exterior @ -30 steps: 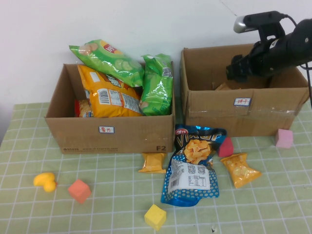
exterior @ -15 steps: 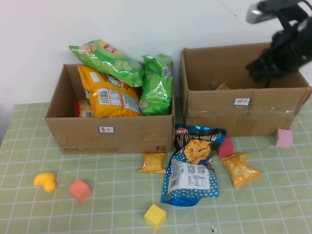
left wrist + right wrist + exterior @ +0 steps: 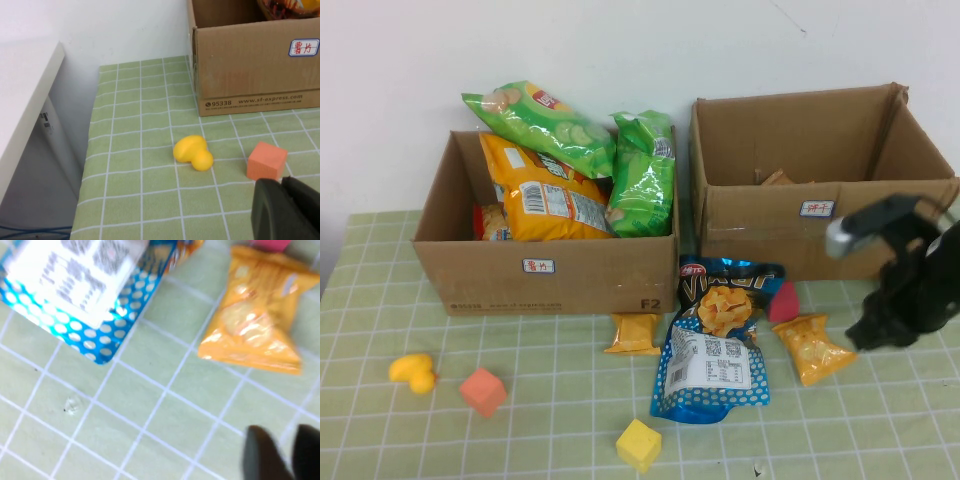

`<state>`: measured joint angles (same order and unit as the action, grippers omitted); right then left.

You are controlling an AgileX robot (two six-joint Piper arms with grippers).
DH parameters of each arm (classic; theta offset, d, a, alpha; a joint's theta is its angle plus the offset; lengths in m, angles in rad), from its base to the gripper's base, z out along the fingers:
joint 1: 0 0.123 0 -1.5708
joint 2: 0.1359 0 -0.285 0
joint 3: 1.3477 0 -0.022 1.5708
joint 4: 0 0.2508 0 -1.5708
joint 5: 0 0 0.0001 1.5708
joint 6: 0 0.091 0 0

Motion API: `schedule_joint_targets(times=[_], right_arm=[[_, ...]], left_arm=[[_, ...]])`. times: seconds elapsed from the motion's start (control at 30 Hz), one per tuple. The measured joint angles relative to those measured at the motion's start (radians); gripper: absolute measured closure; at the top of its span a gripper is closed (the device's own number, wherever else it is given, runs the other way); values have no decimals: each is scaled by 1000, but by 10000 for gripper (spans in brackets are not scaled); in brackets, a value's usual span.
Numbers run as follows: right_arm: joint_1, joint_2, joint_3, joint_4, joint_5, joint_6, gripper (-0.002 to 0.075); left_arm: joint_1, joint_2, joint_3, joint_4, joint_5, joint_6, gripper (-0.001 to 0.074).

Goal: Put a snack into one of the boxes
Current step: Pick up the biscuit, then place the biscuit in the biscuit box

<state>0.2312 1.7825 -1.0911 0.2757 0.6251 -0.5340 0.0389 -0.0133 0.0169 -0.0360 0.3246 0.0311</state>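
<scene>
Our right claw [image 3: 872, 335], nearly closed and empty, hangs lower right beside the orange snack packet [image 3: 812, 347], ready to grasp; our left claw [image 3: 287, 210], seemingly closed, is parked.

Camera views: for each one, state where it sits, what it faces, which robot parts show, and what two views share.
High view: raised on the robot's side, facing both boxes; the right gripper shows, right of the small orange snack.
Left wrist view: low over the table's left edge, left gripper in the corner, facing the yellow toy.
Right wrist view: just above the cloth, gripper fingertips showing.
Shared: right wrist and high views both show that orange snack.
</scene>
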Motion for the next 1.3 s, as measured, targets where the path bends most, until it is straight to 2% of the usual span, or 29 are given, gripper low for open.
schedule_joint_targets(times=[0.07,0.2,0.27,0.37,0.6,0.67,0.77,0.9,0.97,1.1,1.3], right_arm=[[0,45,0,24,-14,-14,529],[0,134,-4,92,-78,-22,241],[0,182,-26,115,-116,-22,146],[0,253,-70,128,-151,-26,99],[0,413,-199,136,-147,-30,85],[0,432,-222,137,-131,-30,108],[0,438,-239,139,-100,-30,237],[0,438,-259,141,-40,-30,528],[0,431,-263,141,-13,-30,632],[0,381,-264,136,41,-30,692],[0,183,-264,132,72,-32,706]], left_arm=[[0,0,0,0,0,0,738],[0,0,0,0,0,0,738],[0,0,0,0,0,0,738],[0,0,0,0,0,0,738],[0,0,0,0,1,0,738],[0,0,0,0,1,0,738],[0,0,0,0,1,0,738],[0,0,0,0,1,0,738],[0,0,0,0,1,0,738],[0,0,0,0,1,2,738],[0,0,0,0,1,2,738]])
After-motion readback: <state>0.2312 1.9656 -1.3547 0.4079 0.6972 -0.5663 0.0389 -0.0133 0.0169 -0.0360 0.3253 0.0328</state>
